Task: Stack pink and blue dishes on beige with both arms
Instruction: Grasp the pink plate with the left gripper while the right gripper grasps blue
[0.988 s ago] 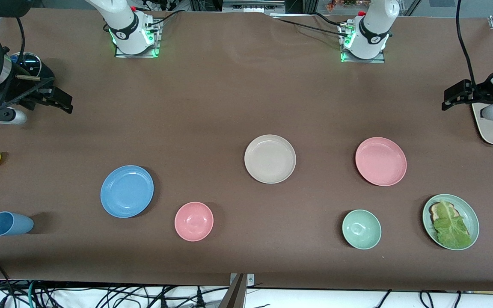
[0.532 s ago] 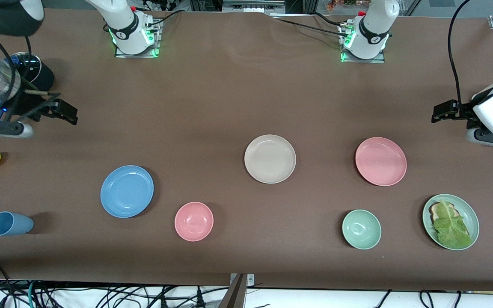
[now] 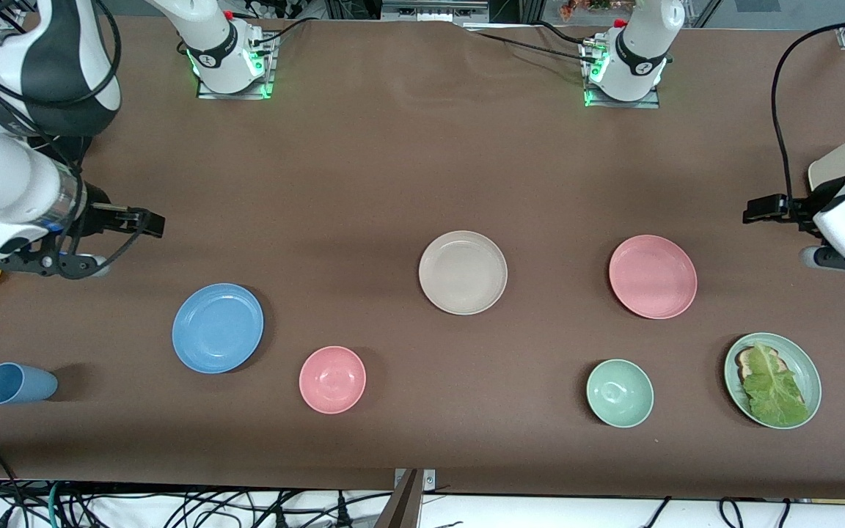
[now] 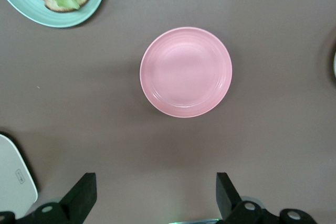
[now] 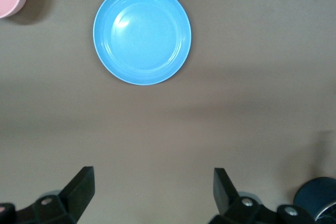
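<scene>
We've swung both arms in: right gripper (image 3: 145,222) now hangs spread wide over bare table near the blue plate (image 3: 218,328), left gripper (image 3: 760,209), also wide, near the pink plate (image 3: 653,276). Beige plate (image 3: 463,272) waits between them, nothing stacked yet.

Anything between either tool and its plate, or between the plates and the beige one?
Nothing visible. Bare table lies between the right tool and blue plate, the left tool and pink plate, and both plates and the beige plate.
</scene>
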Action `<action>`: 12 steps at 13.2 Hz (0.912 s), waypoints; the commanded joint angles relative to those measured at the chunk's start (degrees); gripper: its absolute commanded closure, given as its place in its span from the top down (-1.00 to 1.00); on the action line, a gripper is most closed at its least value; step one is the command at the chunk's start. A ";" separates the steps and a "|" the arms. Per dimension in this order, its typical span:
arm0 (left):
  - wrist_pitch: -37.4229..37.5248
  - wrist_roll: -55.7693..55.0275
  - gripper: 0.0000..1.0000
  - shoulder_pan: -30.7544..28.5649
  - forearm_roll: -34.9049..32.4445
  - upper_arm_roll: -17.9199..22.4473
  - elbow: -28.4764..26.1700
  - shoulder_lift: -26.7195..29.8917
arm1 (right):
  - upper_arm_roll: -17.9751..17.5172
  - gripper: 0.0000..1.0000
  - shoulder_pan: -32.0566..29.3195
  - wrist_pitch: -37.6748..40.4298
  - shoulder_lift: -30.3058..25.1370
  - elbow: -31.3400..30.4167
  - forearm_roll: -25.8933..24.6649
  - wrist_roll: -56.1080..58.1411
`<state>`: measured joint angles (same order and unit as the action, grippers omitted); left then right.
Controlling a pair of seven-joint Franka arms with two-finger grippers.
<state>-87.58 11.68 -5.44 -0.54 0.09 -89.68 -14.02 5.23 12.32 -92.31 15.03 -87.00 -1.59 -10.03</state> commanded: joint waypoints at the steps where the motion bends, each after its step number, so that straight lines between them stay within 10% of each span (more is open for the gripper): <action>1: 0.30 1.15 1.00 -3.07 -1.13 -0.26 1.17 -4.42 | 0.13 1.00 0.34 0.64 2.63 1.75 0.45 0.10; 12: -29.66 1.15 1.00 -5.46 -0.25 -0.87 -15.09 -15.77 | 0.39 1.00 -5.55 -7.87 7.81 1.22 3.26 12.32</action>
<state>-114.61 11.93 -10.31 -0.56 0.03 -101.17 -32.27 5.98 7.25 -98.53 20.93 -86.99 0.52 1.22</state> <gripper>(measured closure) 0.000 0.000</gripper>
